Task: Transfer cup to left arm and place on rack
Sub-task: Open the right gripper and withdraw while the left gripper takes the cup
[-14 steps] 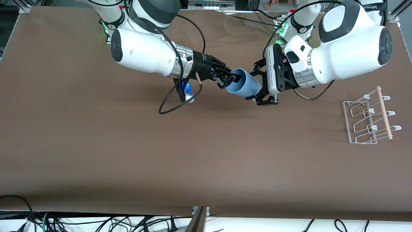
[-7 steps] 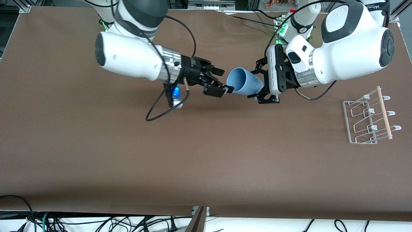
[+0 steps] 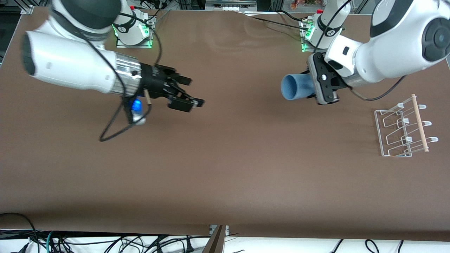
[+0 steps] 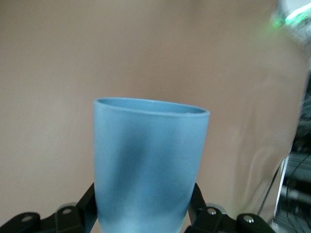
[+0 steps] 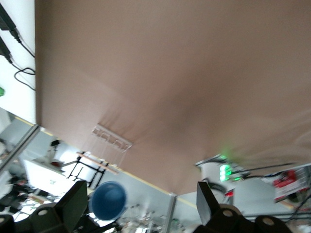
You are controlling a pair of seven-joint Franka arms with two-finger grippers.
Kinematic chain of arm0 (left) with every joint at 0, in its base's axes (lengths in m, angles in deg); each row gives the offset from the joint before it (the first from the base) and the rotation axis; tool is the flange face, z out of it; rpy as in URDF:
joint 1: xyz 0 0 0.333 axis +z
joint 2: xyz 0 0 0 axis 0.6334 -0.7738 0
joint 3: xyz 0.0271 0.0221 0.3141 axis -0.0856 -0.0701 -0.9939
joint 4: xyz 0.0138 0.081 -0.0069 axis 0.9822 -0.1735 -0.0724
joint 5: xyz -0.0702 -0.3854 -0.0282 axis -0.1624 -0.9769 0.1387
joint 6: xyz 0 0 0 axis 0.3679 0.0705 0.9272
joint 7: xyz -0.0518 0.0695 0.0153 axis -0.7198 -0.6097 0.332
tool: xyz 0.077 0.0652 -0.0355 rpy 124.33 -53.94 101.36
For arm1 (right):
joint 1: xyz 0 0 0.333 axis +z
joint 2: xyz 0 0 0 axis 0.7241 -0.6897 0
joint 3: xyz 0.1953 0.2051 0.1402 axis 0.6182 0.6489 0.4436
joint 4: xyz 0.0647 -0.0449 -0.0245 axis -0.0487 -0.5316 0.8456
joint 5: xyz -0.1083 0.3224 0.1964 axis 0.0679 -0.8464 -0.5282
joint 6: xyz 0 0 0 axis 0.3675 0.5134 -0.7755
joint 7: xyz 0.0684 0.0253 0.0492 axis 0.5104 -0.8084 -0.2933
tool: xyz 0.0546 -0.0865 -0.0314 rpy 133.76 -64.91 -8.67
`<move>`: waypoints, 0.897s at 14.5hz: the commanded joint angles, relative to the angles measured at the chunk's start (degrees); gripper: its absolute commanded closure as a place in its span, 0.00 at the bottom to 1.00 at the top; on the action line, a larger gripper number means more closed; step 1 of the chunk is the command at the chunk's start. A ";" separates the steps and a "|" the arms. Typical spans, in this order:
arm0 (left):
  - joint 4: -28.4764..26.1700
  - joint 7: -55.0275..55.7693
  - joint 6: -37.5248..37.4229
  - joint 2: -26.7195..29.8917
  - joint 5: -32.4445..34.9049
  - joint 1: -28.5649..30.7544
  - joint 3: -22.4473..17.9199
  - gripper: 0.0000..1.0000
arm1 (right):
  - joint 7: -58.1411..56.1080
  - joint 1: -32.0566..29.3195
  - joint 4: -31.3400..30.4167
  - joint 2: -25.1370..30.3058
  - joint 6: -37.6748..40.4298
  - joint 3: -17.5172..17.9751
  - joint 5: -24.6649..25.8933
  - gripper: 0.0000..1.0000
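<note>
Toward the right arm's end of the brown desk (image 3: pixel 225 168), the right end effector (image 3: pixel 188 93) hangs in the air over bare desk surface, its black fingers (image 3: pixel 184 80) spread wide with nothing between them. A black cable (image 3: pixel 116 130) loops down from its wrist, next to a blue wrist light (image 3: pixel 135 105). In the right wrist view the same spread fingers (image 5: pixel 75 204) frame only desk, with the cup and rack small in the distance.

Farther along, the cup (image 3: pixel 295 87) is up in the air over the desk, lying on its side with its open mouth turned toward the right arm. The left end effector (image 3: pixel 321 88) is clamped tight on the cup's base end; in the left wrist view the black fingers (image 4: pixel 82 208) press on both sides of the light-blue cup (image 4: pixel 148 165).

At the left arm's end of the desk stands the rack (image 3: pixel 404 128), white wire with a wooden dowel (image 3: pixel 420 123) across its looped prongs. It sits nearer the front camera than the cup and well apart from it. Open desk lies between the cup and the rack. The green-lit arm bases (image 3: pixel 135 31) stand along the desk's edge farthest from the front camera.
</note>
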 commanded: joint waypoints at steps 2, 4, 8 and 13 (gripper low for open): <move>2.22 3.55 -10.27 0.02 19.16 -0.39 0.74 0.94 | -11.13 -4.95 -0.23 1.75 8.65 -4.82 0.87 0.01; 1.60 3.55 -15.36 -0.94 28.94 -1.79 1.09 0.93 | -18.33 -7.51 -0.23 2.36 13.04 -5.62 1.65 0.01; -0.50 3.19 -23.47 -6.90 45.31 -2.85 0.75 0.93 | -30.55 -7.78 -0.32 3.94 15.43 -10.98 6.73 0.01; -7.97 5.56 -26.83 -12.90 62.02 3.44 -0.22 0.94 | -42.87 -8.39 -5.54 7.34 20.02 -12.92 16.84 0.01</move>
